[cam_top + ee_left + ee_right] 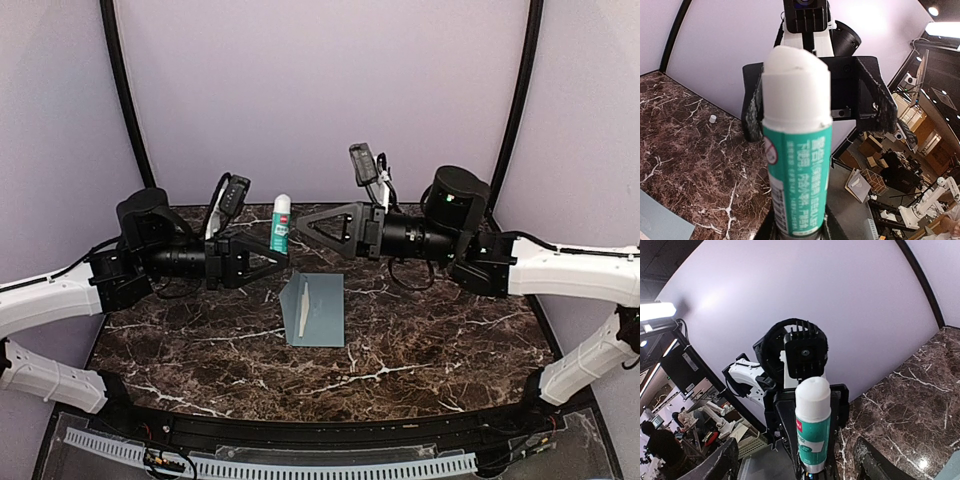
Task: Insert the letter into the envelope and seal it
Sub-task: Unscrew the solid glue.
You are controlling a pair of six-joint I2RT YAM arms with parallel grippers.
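Note:
The pale teal envelope (322, 312) lies flat at mid-table with a narrow whitish fold on its left part; a corner of it shows in the left wrist view (660, 226). I cannot make out the letter as a separate sheet. My left gripper (278, 250) (797, 233) is shut on the lower body of a green-and-white glue stick (281, 228) (797, 150) (812, 432), holding it upright above the table behind the envelope. My right gripper (304, 224) (796, 452) faces it from the right, open, its fingers (720, 462) apart from the stick on either side.
Dark marbled tabletop (430, 340) with lilac walls behind and at the sides. A tiny white object (713, 118) sits on the table near the right wall. Both arms reach inward from the table's sides and nearly meet above its rear half.

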